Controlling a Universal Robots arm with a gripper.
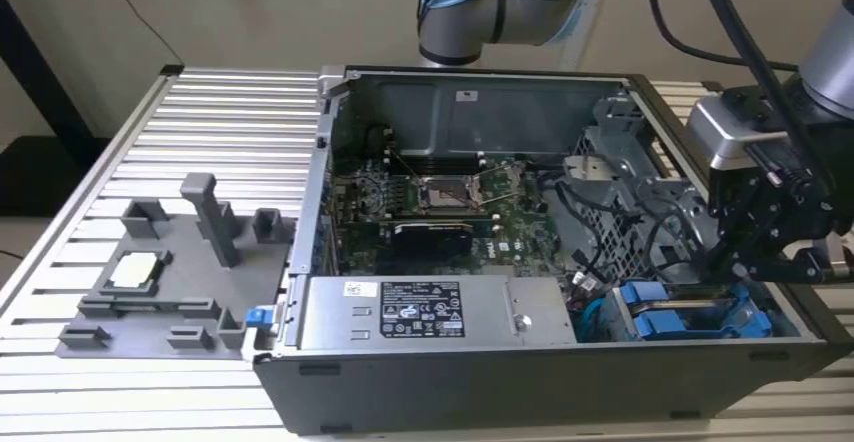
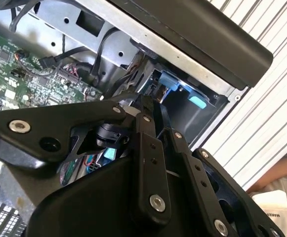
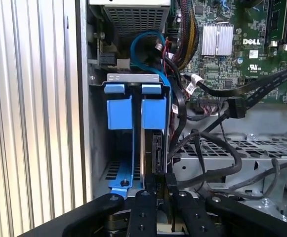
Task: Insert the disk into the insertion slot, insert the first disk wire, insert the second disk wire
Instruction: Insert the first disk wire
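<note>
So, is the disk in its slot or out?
In: the first wrist view shows the disk sitting in the drive bay.

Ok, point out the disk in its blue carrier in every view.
Exterior view: the disk sits in the case's corner, at the exterior view's right.
First wrist view: the disk stands on the motherboard side.
Second wrist view: the disk shows next to the case.
Shared landmark: the other blue carrier front, right beside it.

Arm bent over, wrist low.
The gripper [image 3: 161, 186] hangs from the arm [image 1: 497, 10], its fingers [image 3: 144, 202] drawn close together.
</note>
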